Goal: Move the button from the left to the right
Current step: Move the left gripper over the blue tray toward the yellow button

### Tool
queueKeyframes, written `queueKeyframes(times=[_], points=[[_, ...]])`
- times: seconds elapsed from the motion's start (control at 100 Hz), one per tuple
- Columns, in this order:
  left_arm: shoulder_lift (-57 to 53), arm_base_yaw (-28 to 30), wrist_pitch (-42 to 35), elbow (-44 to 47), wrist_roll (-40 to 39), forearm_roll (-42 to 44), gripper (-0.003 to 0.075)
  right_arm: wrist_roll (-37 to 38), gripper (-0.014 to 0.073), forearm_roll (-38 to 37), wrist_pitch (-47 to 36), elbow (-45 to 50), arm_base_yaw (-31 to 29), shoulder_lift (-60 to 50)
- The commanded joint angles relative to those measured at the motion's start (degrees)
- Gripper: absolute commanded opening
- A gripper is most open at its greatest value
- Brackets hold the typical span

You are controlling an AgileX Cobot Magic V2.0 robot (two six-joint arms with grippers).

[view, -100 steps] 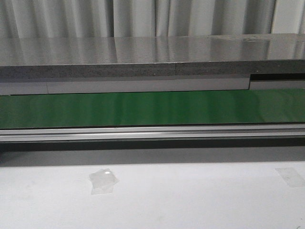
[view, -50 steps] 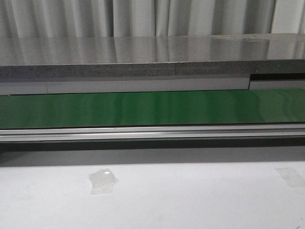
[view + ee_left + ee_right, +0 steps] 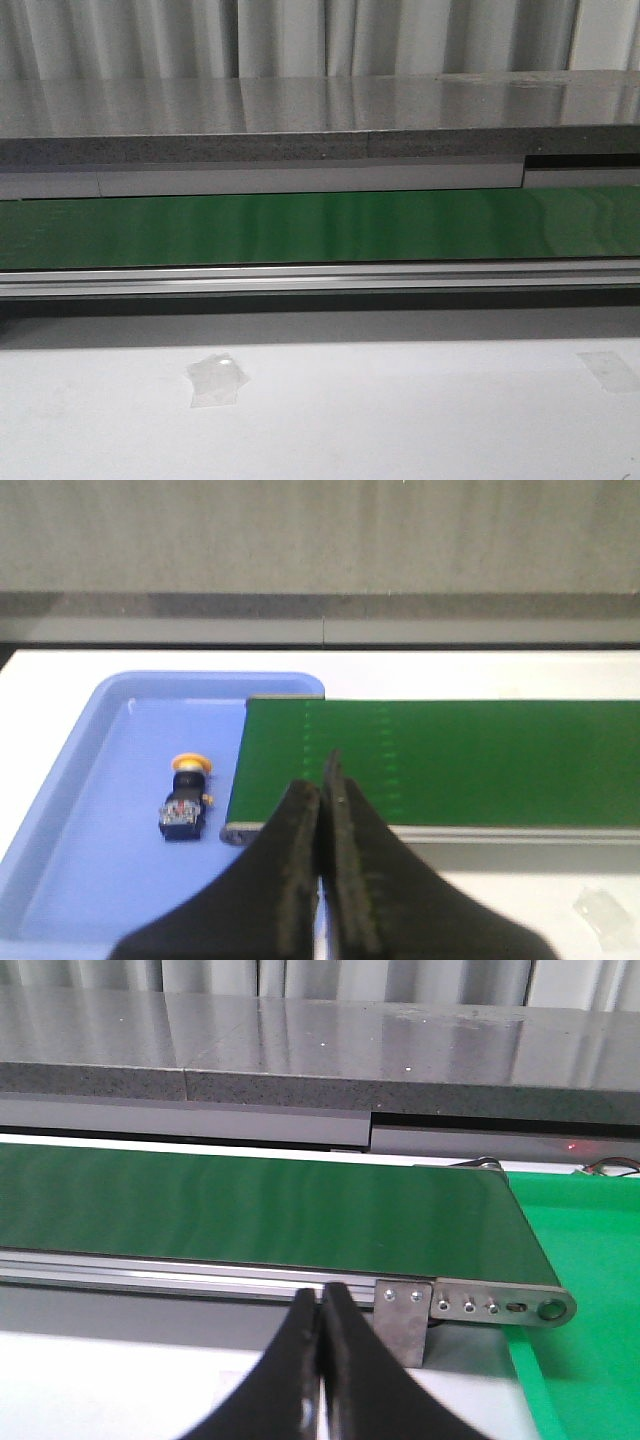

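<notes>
While the button (image 3: 186, 798) lies in the blue tray (image 3: 90, 730), left fingers (image 3: 298, 820) press together empty. Right fingers (image 3: 340, 1335) are together too, the green belt (image 3: 250, 1210) at twelve o'clock.

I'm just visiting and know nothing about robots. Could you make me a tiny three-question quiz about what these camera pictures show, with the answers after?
1. True or false: the button is lying on the green conveyor belt.
2. The left gripper is: A) wide open, B) shut with nothing in it, C) shut on the button.
3. Fill in: the button's cap is coloured ____.

Key
1. False. It lies on its side in the blue tray, beside the belt's end.
2. B. Its fingers are pressed together and the button lies apart from them. The right gripper is shut and empty as well.
3. Yellow.
</notes>
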Motion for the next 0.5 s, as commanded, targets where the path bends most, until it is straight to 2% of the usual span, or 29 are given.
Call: queueKeyframes(times=[0.0, 0.16, 0.49], points=[[5.44, 0.04, 3.47, -6.19, -0.86, -0.49, -0.0020, -0.22, -0.0068, -0.70, -5.17, -0.89, -0.02, -1.08], [13.25, 0.04, 11.36, -11.41, -0.86, -0.85, -0.0020, -0.22, -0.0068, -0.70, -5.17, -0.89, -0.02, -1.08], [20.13, 0.04, 11.60, -11.69, 1.25, -1.45, -0.0020, -0.22, -0.0068, -0.70, -5.17, -0.89, -0.02, -1.08]])
